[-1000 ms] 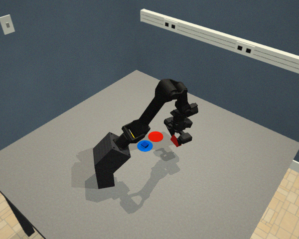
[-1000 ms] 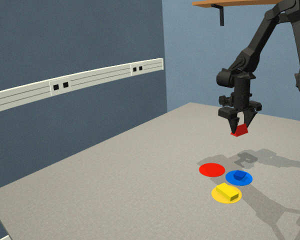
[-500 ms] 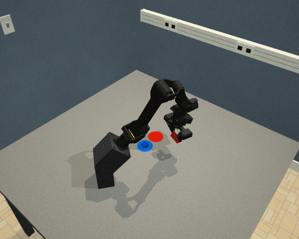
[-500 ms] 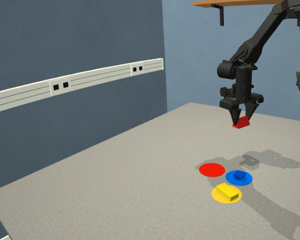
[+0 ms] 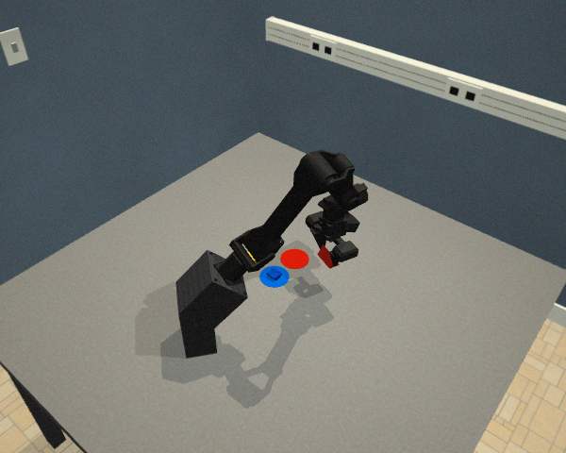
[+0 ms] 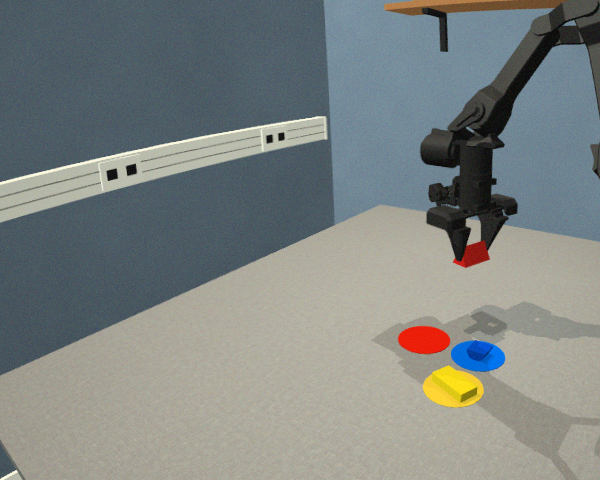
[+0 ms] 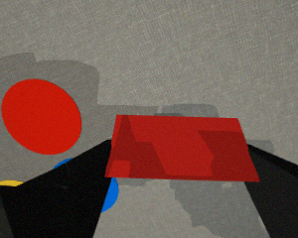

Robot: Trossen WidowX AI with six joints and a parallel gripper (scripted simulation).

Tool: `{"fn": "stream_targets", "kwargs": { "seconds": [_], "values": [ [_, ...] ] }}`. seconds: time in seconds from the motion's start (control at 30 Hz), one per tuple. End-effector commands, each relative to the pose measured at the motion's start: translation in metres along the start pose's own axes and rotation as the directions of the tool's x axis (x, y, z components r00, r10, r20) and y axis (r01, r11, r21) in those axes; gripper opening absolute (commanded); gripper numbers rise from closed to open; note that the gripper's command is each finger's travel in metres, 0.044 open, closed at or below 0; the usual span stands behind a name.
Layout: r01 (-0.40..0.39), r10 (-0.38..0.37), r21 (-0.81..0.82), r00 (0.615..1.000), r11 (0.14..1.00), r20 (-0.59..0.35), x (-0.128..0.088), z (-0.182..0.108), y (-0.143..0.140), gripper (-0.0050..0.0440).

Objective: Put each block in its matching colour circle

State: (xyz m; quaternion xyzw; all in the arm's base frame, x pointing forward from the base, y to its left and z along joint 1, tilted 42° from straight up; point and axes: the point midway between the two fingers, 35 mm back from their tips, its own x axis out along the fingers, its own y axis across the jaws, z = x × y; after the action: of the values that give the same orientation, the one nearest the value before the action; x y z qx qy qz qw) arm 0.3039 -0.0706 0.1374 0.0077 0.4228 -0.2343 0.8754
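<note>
My gripper (image 5: 328,258) (image 6: 472,248) (image 7: 176,150) is shut on a red block (image 5: 324,256) (image 6: 473,255) (image 7: 184,147) and holds it high above the grey table (image 5: 424,307) (image 6: 225,360), off to one side of the circles. The red circle (image 5: 294,259) (image 6: 423,339) (image 7: 41,116) lies flat and bare. A blue block (image 5: 274,274) (image 6: 478,350) sits inside the blue circle (image 5: 264,278) (image 6: 492,361) (image 7: 111,193). A yellow block (image 6: 454,383) lies on the yellow circle (image 6: 435,392) (image 7: 10,183). In the top view the arm hides the yellow circle.
The arm's black base (image 5: 205,302) stands on the table close to the circles. A white wall rail (image 5: 415,71) (image 6: 150,160) runs behind the table. A wooden shelf (image 6: 475,6) hangs on the far wall.
</note>
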Motion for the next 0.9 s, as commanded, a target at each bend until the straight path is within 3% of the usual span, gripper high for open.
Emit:
{"fn": "stream_targets", "kwargs": {
  "seconds": [0.0, 0.87],
  "values": [
    [-0.004, 0.003, 0.011, 1.000, 1.000, 0.015, 0.004, 0.008, 0.014, 0.0270],
    [-0.005, 0.005, 0.012, 1.000, 1.000, 0.011, 0.033, -0.001, 0.082, 0.0270]
  ]
}}
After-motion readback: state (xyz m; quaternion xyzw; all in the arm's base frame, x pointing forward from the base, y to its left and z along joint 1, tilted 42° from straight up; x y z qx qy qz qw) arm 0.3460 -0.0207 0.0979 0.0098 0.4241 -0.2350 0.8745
